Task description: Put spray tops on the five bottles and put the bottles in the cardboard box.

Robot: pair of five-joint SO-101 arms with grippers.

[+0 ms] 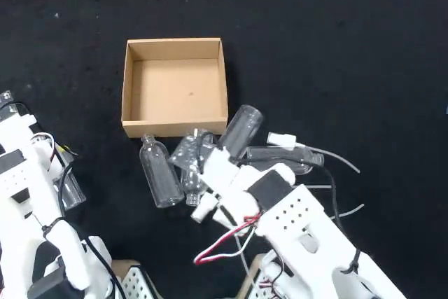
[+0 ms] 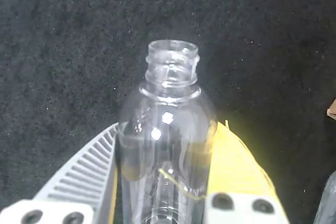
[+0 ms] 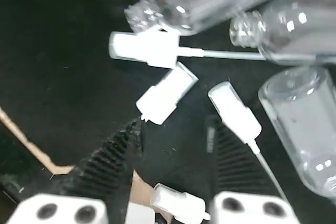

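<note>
left gripper (image 2: pixel 169 145) clenched on a clear bottle (image 2: pixel 172 66) (open neck), far left of black table (image 1: pixel 364 68), cardboard box (image 1: pixel 175 128) centre back, loose bottles (image 1: pixel 159 173) lying just in front of it, right gripper (image 3: pixel 173 127) spread open over white spray tops (image 3: pixel 165 95)

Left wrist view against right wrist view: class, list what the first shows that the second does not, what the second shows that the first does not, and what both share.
Left wrist view, not the right: one clear bottle, neck open and bare, clamped between the grey and yellow fingers of the left gripper.
Right wrist view, not the left: white spray tops lying loose, several other bottles beside them, and the right gripper open over the tops.
Both: the black table and clear plastic bottles.
</note>
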